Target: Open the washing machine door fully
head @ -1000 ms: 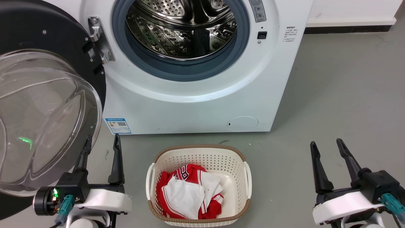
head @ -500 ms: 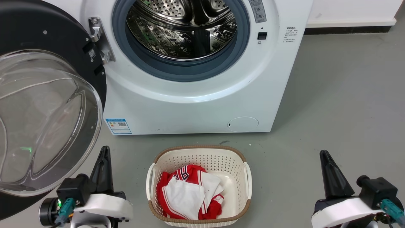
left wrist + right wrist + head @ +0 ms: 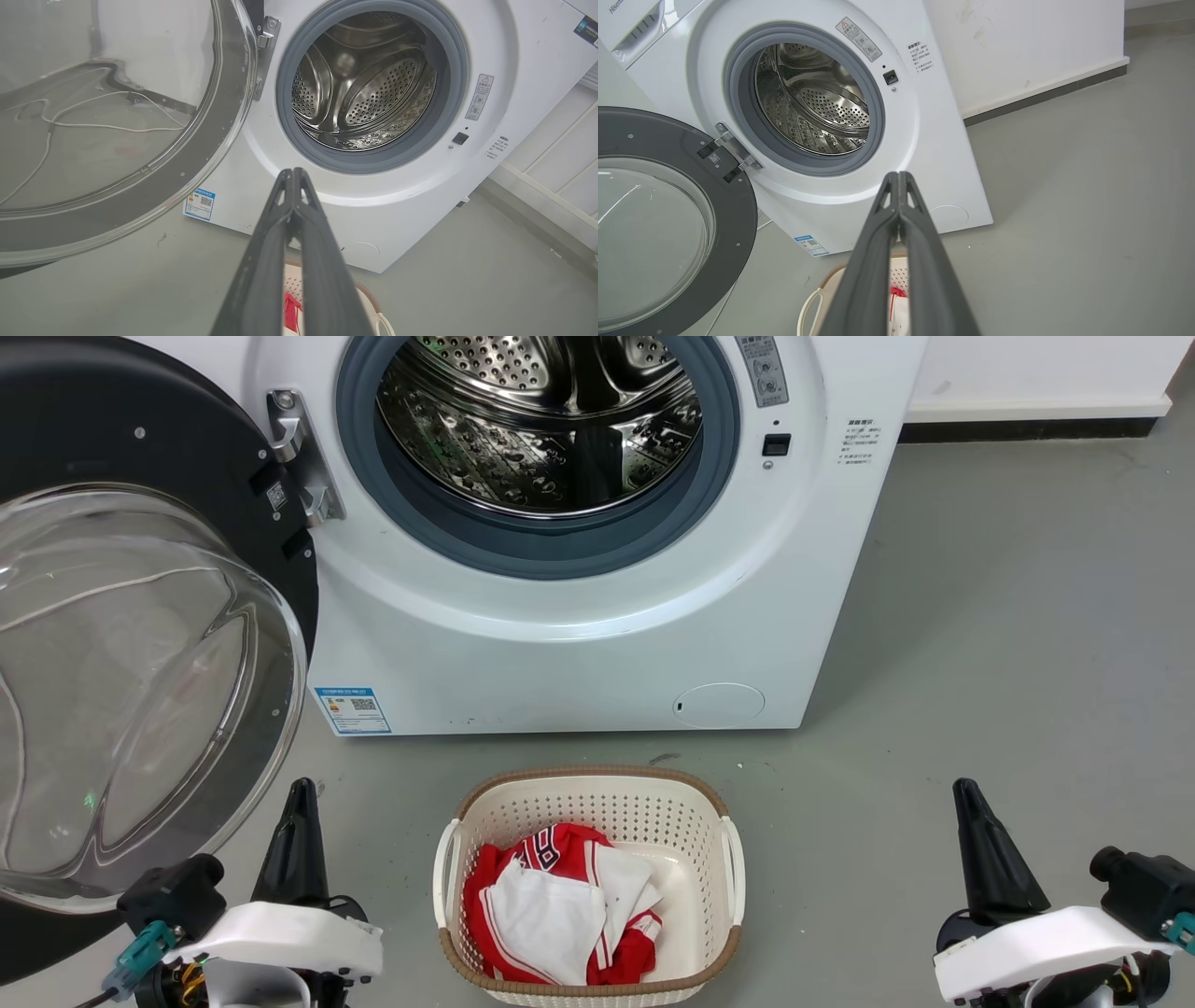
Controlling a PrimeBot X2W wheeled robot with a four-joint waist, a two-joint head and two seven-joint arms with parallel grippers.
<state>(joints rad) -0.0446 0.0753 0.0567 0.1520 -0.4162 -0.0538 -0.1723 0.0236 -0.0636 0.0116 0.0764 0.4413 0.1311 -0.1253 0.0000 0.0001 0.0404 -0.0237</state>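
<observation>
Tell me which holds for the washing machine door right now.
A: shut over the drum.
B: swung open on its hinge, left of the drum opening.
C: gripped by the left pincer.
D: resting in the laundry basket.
B: the washing machine door hangs out from its hinge at the left of the washing machine, leaving the drum uncovered; the left pincer is shut and holds nothing.

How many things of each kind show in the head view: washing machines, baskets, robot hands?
Washing machine: 1
Laundry basket: 1
Robot hands: 2, the left hand and the right hand, both shut
Total: 4
</observation>
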